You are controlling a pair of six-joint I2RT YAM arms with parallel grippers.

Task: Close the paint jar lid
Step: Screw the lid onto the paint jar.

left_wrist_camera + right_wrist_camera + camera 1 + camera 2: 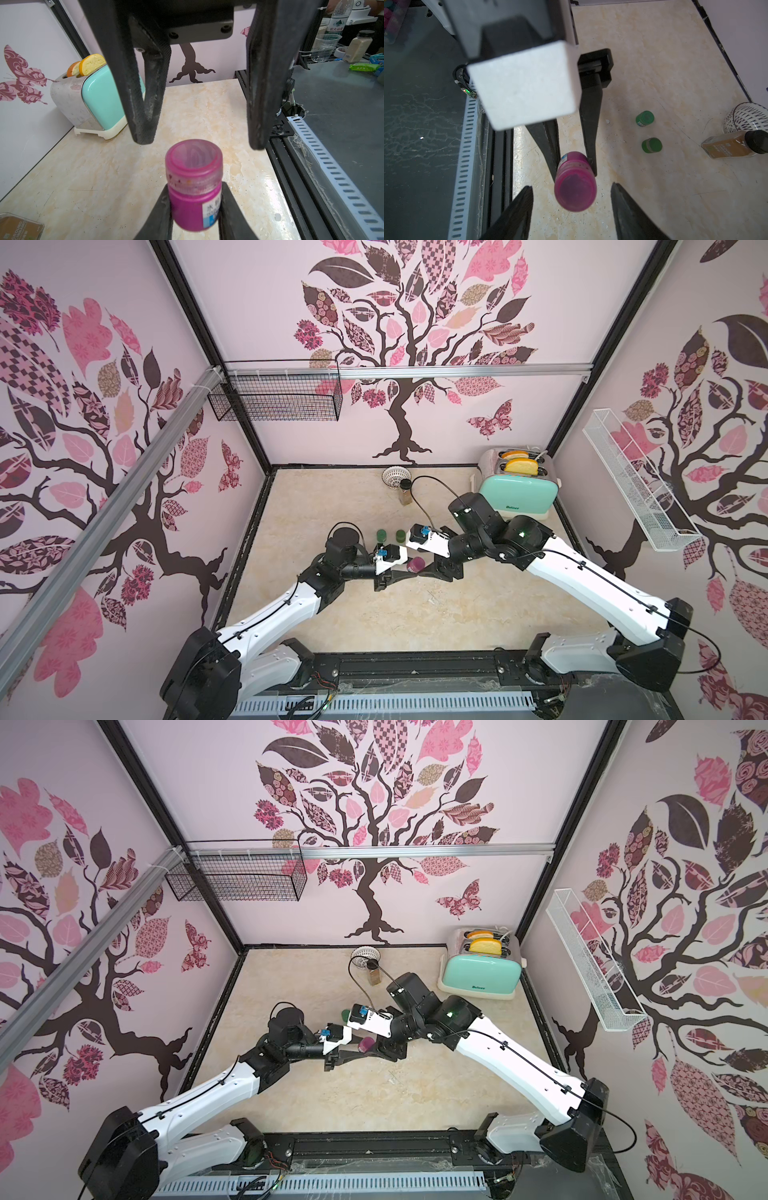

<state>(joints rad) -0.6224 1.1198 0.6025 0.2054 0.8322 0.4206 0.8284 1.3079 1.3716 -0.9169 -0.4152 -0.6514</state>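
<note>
Marble tabletop (374, 614), mid-frame in both top views: we see L gripper (195, 187) clamped on magenta paint jar (187, 209); R gripper (571, 188) jaws apart, straddling lid (575, 191) w/o touching.

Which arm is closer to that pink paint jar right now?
Left. The left gripper is shut on the magenta paint jar, clamping its body. The right gripper is at the lid end, its fingers open on either side, not touching.
</note>
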